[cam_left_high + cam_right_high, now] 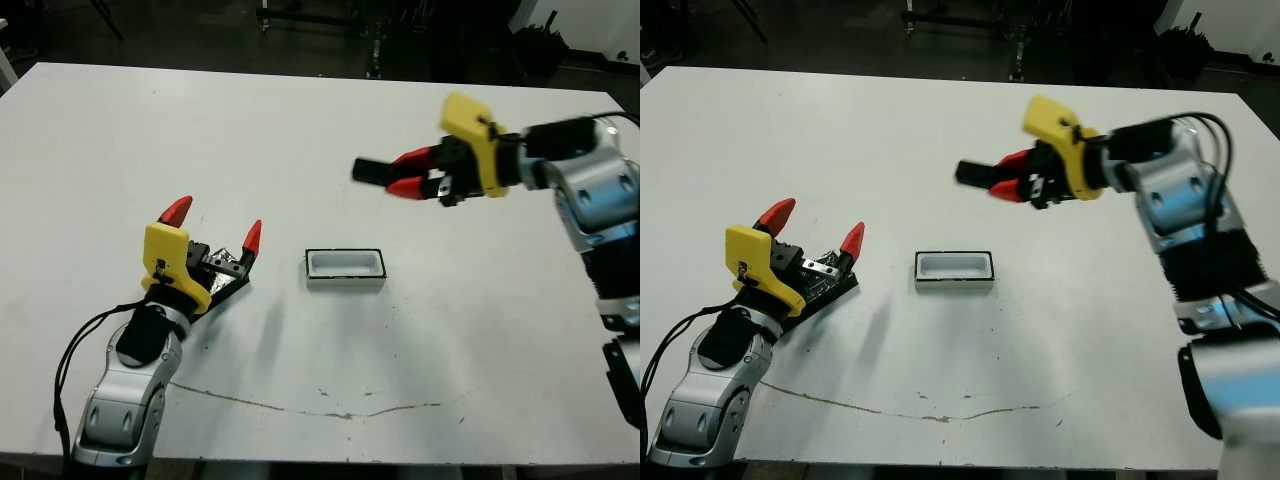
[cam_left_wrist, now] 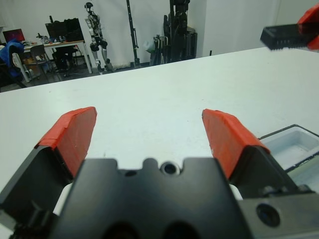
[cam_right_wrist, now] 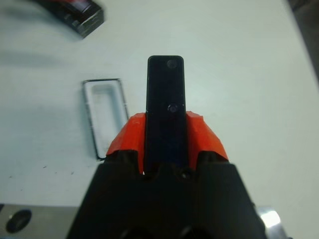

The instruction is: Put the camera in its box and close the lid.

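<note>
The box [image 1: 345, 267] lies open near the table's middle, white lining up, with nothing in it. My right gripper [image 1: 408, 172] hovers above and to the right of it, shut on the camera [image 1: 372, 171], a slim black bar that sticks out past the fingertips toward the left. In the right wrist view the camera [image 3: 166, 94] runs between the red fingers, with the box [image 3: 106, 117] below and beside it. My left gripper [image 1: 215, 225] rests at the front left, open. The lid [image 1: 226, 272], black with a shiny top, lies on the table under its fingers and is not gripped.
A thin dark crack line [image 1: 330, 405] runs across the white table near its front edge. Beyond the far edge [image 1: 300, 72] are a dark floor and equipment stands. The left wrist view shows a humanoid figure [image 2: 94, 30] and desks far behind the table.
</note>
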